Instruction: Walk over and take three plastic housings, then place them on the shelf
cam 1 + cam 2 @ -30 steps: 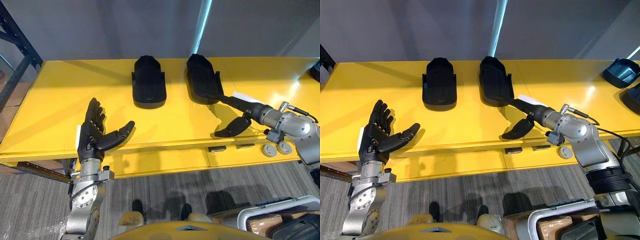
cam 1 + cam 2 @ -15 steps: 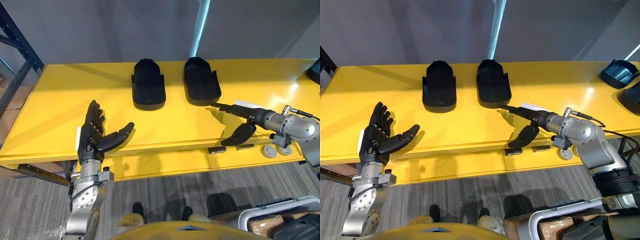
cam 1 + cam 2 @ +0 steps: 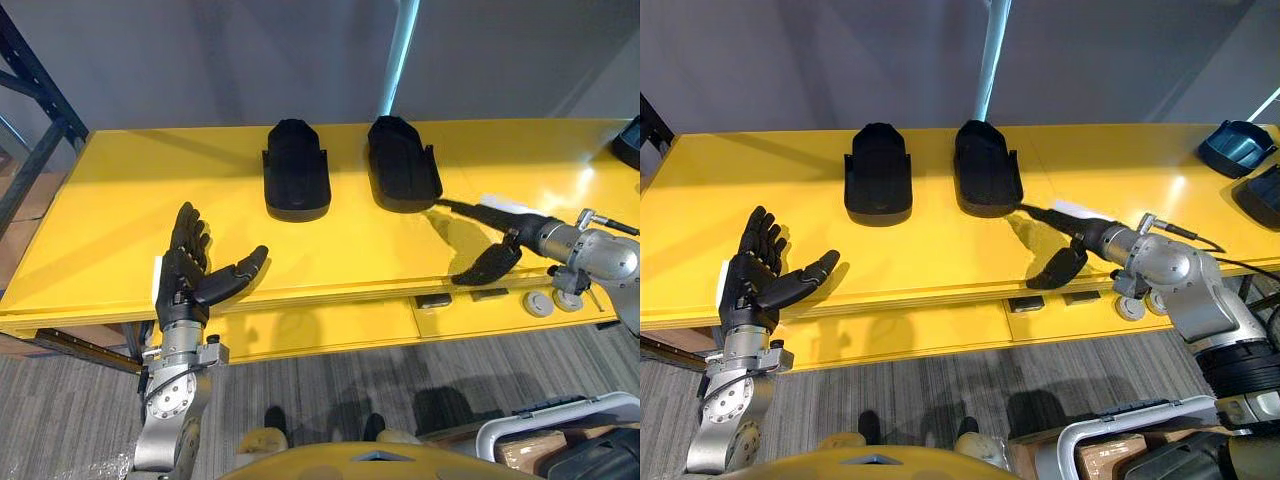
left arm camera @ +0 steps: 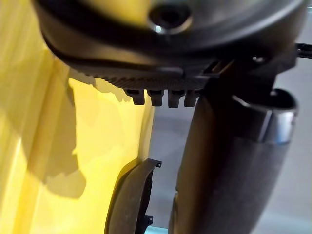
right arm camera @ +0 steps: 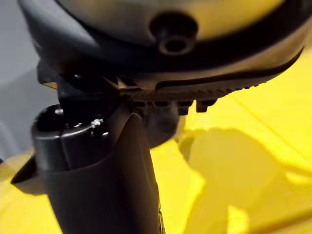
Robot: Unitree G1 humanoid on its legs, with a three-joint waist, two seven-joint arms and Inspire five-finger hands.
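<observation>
**Right hand flat and empty, just short of a housing**

The right hand (image 3: 508, 233) lies low over the yellow table (image 3: 120, 200), fingers straight, thumb hanging below, holding nothing. Its fingertips (image 3: 445, 206) end just beside the near corner of the right housing (image 3: 402, 168); whether they touch cannot be made out. In its own wrist view the thumb blocks most of what lies ahead. Further off, on that hand's inner side, the left housing (image 3: 296, 172) lies flat, apart from its twin. The left hand (image 3: 186, 278) is held palm inward at the table's near edge, fingers spread, empty. Well out on the right hand's outer side a dark part (image 3: 1237, 146) sits on the table, too small to identify. Beyond the left hand a dark rack (image 3: 35, 125) is cut off.
</observation>
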